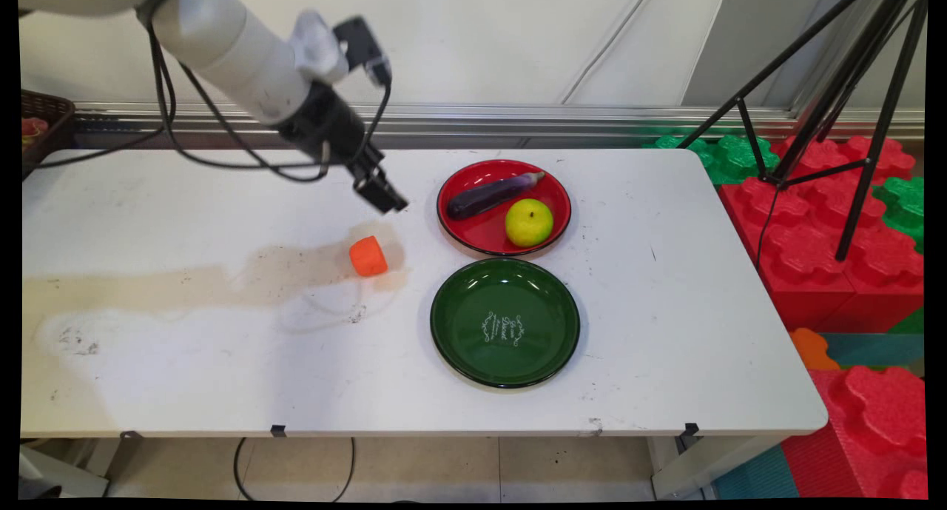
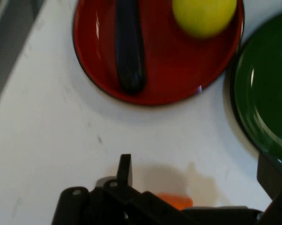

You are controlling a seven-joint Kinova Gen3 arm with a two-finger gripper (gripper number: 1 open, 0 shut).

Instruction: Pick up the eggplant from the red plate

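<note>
Black two-finger end effector (image 1: 390, 199) hangs above the white bench (image 1: 185, 362), angled down toward the right. In the hand view its fingers (image 2: 124, 168) stand well apart, one at lower centre and one at the right edge. Fingers spread, nothing between them, no contact with any item.

Nearest thing: an orange block (image 1: 368, 256) with rounded corners, on the bench just below and slightly left of the end effector in the main view. In the hand view only a sliver of orange shows between the fingers, behind the linkage at the bottom edge. It sits apart from the fingertips, not touched.

Right of the end effector, a red plate (image 1: 451, 199) with a dark rim, toward the back of the bench. On it lie a dark purple eggplant (image 1: 492, 194), stem end pointing to the back right, and a yellow-green apple (image 1: 529, 222) just in front of it; whether the two touch I cannot tell.

Just in front of the red plate, rims nearly meeting, a green plate (image 1: 459, 347) with nothing on it. White ornamental lettering at its centre, too small to read.

Brownish shadow of the arm runs across the bench from the left edge to the block. Black tripod (image 1: 828, 103) stands beyond the right end of the bench, over red and green foam blocks (image 1: 880, 406). Dark basket (image 1: 44, 118) at the far left edge.
</note>
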